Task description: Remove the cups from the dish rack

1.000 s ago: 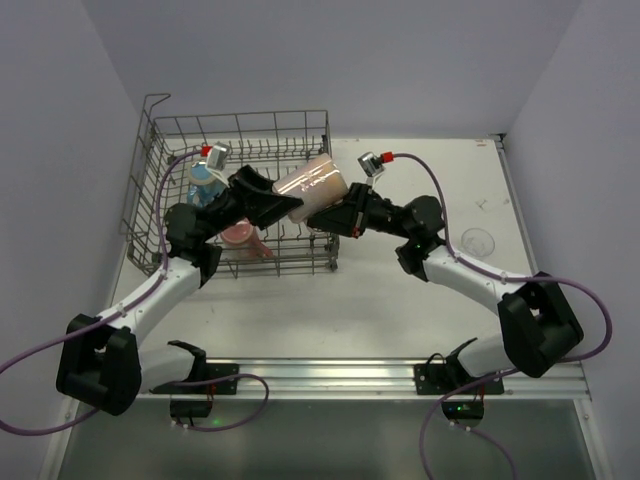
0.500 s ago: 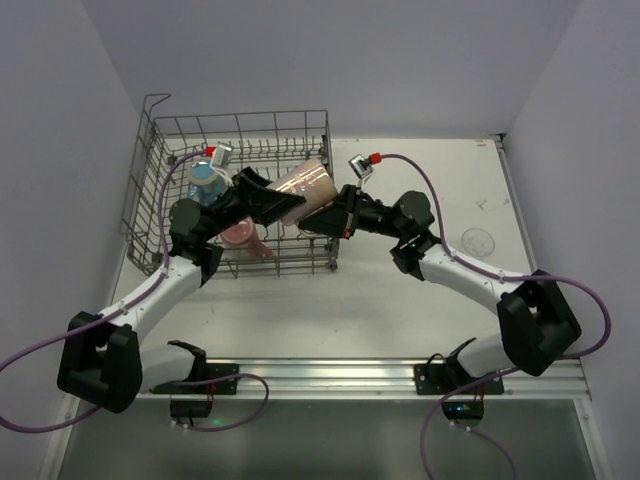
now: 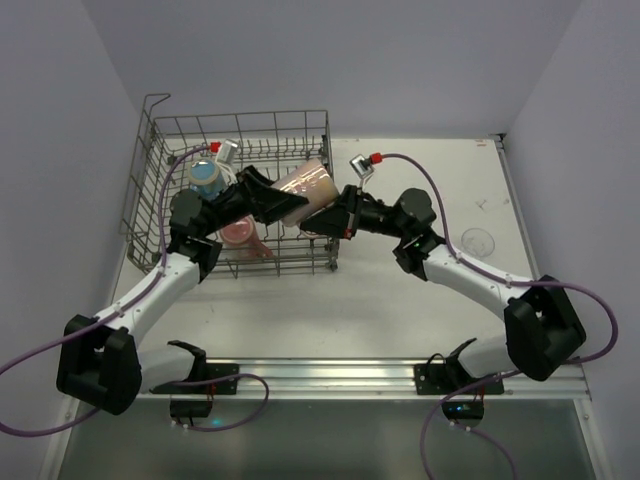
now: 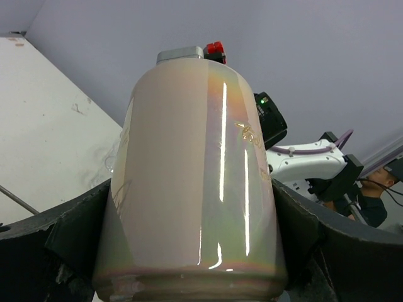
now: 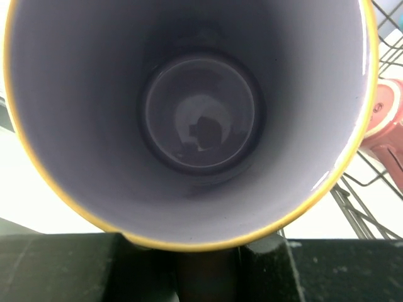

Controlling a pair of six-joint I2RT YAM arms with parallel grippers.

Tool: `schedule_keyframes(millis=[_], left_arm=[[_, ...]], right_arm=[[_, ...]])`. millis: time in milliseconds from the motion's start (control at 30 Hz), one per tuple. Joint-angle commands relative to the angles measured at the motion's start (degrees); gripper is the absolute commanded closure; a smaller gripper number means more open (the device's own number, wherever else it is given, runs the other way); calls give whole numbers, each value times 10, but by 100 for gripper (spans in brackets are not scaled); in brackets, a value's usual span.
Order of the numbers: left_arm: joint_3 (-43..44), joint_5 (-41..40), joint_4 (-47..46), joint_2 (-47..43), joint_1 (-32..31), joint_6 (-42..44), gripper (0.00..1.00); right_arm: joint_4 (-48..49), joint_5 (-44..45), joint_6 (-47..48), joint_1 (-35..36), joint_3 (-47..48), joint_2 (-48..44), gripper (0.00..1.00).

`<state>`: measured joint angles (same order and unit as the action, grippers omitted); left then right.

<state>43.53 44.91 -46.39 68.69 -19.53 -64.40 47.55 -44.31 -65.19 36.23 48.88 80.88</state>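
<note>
Mug-handling at the dish rack (image 3: 250,135) involves both arms at once. The rack stands on the table (image 3: 350,310) at its far left. The pale pink mug (image 3: 308,188) hangs over the rack's right end, tipped onto its side, with its mouth turned toward the right arm.

The left gripper (image 3: 283,200) reaches across the rack from the left. Its jaws stand wide, one on each flank of the mug's body, and in the left wrist view both black fingers (image 4: 82,233) lie against the glossy, pearly wall.

The right gripper (image 3: 333,213) meets the mug from the opposite side. Its jaws are narrow and pinch the rim. The right wrist view looks straight down into the grey interior, ringed by a yellow edge, with the fingers at the lower edge of that rim.

Lower in the rack, near its front wall, a red mug (image 3: 240,233) sits among the prongs. A blue cup (image 3: 205,176) sits toward the rack's back left, just beside the left arm. A clear tumbler (image 3: 478,241) stands on the table well apart from the rack, to the right of the right arm.
</note>
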Motion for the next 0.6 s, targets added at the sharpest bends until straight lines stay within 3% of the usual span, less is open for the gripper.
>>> schedule_keyframes(millis=[0,100,233,433,567], left_arm=[[48,17,11,7,-14,21,100],[40,24,-4,16,-13,10,100],[35,25,-11,15,-9,7,100],[31,30,-40,16,-7,-19,100],[31,36,-28,8,3,-15,100]], right_arm=[[-125,-29,94,24,37,-19,81],[-181,-14,128,22,40,-37,63],[-184,-21,132,11,25,-50,42],[-179,-25,138,2,18,-56,27],[-171,-24,139,-21,-3,-77,24]])
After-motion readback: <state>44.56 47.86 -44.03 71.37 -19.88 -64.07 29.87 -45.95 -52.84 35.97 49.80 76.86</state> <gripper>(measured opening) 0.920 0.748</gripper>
